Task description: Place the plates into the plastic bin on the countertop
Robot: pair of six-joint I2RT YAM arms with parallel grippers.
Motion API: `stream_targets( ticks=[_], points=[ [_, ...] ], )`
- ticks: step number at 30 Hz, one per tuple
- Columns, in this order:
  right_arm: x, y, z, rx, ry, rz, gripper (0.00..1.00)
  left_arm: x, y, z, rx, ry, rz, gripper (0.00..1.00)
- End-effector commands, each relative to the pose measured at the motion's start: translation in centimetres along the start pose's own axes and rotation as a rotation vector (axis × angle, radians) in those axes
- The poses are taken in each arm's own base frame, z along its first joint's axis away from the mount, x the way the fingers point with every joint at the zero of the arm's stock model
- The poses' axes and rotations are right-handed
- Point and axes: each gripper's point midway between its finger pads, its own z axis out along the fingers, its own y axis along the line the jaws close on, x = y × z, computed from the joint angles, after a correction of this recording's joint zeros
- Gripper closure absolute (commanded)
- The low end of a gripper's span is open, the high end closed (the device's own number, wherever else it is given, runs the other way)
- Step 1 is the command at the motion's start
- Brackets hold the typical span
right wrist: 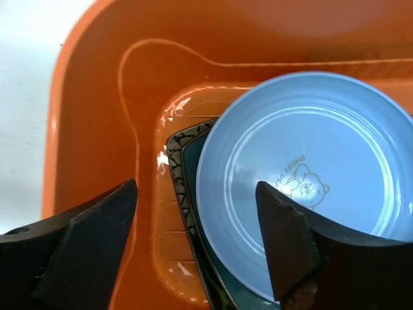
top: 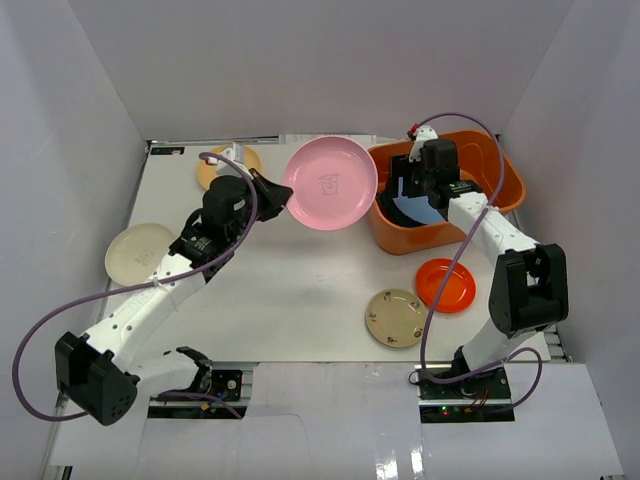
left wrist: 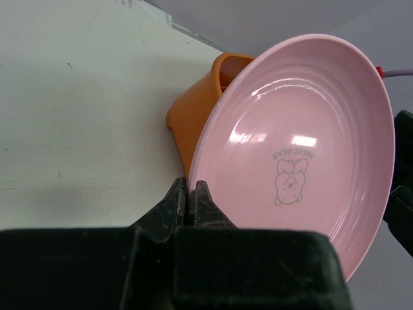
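Top external view: left gripper (top: 280,193) pinches round pink plate (top: 330,183) beside orange plastic bin (top: 400,238).
Right gripper (right wrist: 197,187): fingers spread over round blue plate (right wrist: 322,161).

round pink plastic plate (left wrist: 303,161): "SWEET DEAR" printed upside down over a small cartoon animal, left wrist view | round light-blue plastic plate (right wrist: 310,187): curved lettering over a cartoon bear, too small to read
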Motion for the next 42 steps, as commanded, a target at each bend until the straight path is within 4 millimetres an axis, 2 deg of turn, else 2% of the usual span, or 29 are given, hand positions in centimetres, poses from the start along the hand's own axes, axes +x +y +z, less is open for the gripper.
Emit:
stream_targets(
  ticks=[1,3,4,5,8,9,10,11,13,14,15,16,17,18,19,20,21,22,23,24,26,27,31,32,33,36,37,40,42],
  points=[
    [-6.3,0.2,-3.8,-0.023,-0.149,0.119,0.19,-2.1,-3.1,1.0,0.038,-0.081,0.031,1.00],
    [-8.5,-0.4,-6.4,-0.009,-0.212,0.184,0.19,-1.3,-4.2,1.6,0.038,-0.077,0.053,1.00],
    [-9.2,-1.7,-7.6,0.017,-0.239,0.218,0.20,-0.6,-4.1,2.6,0.016,-0.068,0.072,1.00],
    [-10.8,-2.0,-10.2,0.024,-0.306,0.238,0.20,-0.6,-5.5,2.8,0.034,-0.076,0.099,1.00],
    [-12.1,-4.5,-14.3,0.098,-0.408,0.327,0.26,0.8,-6.0,4.8,0.000,-0.070,0.128,1.00],
    [-13.4,-4.1,-17.5,0.091,-0.486,0.337,0.28,0.1,-7.0,5.2,0.003,-0.092,0.134,1.00],
    [-13.6,-4.9,-18.8,0.136,-0.527,0.347,0.40,1.3,-6.7,6.7,-0.018,-0.072,0.152,1.00],
    [-14.4,-4.4,-21.5,0.126,-0.591,0.340,0.49,2.0,-7.5,7.4,-0.013,-0.063,0.163,1.00],
    [-14.7,-3.4,-23.1,0.090,-0.626,0.340,0.75,1.4,-9.5,8.7,-0.005,-0.092,0.188,1.00],
    [-14.9,-2.1,-24.2,0.028,-0.638,0.328,0.80,3.6,-9.2,10.6,-0.025,-0.057,0.215,1.00],
    [-14.8,-1.5,-24.7,-0.003,-0.642,0.336,0.82,2.7,-11.3,11.2,0.005,-0.079,0.213,1.00],
    [-14.3,-0.7,-24.6,-0.045,-0.631,0.329,0.82,3.1,-11.8,12.0,0.004,-0.079,0.224,1.00],
    [-14.3,-0.1,-25.4,-0.071,-0.649,0.327,0.83,5.8,-11.3,13.8,-0.024,-0.034,0.259,1.00],
    [-14.0,0.3,-25.7,-0.094,-0.655,0.340,0.82,4.6,-13.4,14.3,0.002,-0.070,0.263,1.00],
    [-13.1,0.9,-25.2,-0.128,-0.636,0.342,0.82,5.2,-13.9,15.0,-0.002,-0.068,0.275,1.00],
    [-13.1,1.5,-26.0,-0.156,-0.654,0.339,0.81,7.5,-12.8,16.9,-0.035,-0.025,0.305,1.00],
    [-12.7,1.9,-25.9,-0.180,-0.646,0.344,0.78,6.5,-14.5,17.5,-0.011,-0.051,0.289,1.00],
    [-12.4,2.8,-26.0,-0.230,-0.634,0.348,0.77,7.3,-14.9,18.1,-0.002,-0.036,0.289,1.00],
    [-11.8,3.2,-25.9,-0.251,-0.633,0.349,0.76,9.4,-13.9,19.6,-0.022,-0.003,0.307,1.00],
    [-11.5,3.5,-26.0,-0.268,-0.627,0.348,0.76,8.8,-15.1,20.0,-0.003,-0.025,0.295,1.00],
    [-10.9,3.5,-26.2,-0.259,-0.624,0.339,0.75,9.8,-15.2,21.0,-0.004,-0.013,0.303,1.00],
    [-10.9,3.4,-26.5,-0.247,-0.630,0.335,0.75,11.4,-14.3,22.1,-0.024,0.006,0.318,1.00],
    [-10.9,3.5,-27.5,-0.245,-0.655,0.320,0.71,12.3,-14.1,23.5,-0.034,0.010,0.322,1.00],
    [-10.8,3.6,-27.5,-0.247,-0.653,0.319,0.70,12.4,-13.9,23.6,-0.037,0.009,0.321,0.96],
    [-10.9,3.6,-27.5,-0.247,-0.651,0.320,0.69,12.8,-13.6,23.8,-0.045,0.011,0.324,0.82],
    [-10.9,3.8,-27.8,-0.253,-0.653,0.320,0.68,12.5,-13.5,23.9,-0.049,0.003,0.330,0.57],
    [-11.0,3.9,-28.1,-0.256,-0.657,0.319,0.68,12.3,-13.7,23.9,-0.045,-0.003,0.328,0.43],
    [-11.5,4.3,-29.1,-0.271,-0.680,0.314,0.68,11.2,-14.6,23.5,-0.022,-0.026,0.331,0.19],
    [-11.6,4.4,-29.3,-0.280,-0.683,0.310,0.68,10.1,-15.6,23.1,0.004,-0.046,0.337,0.11]
  ],
)
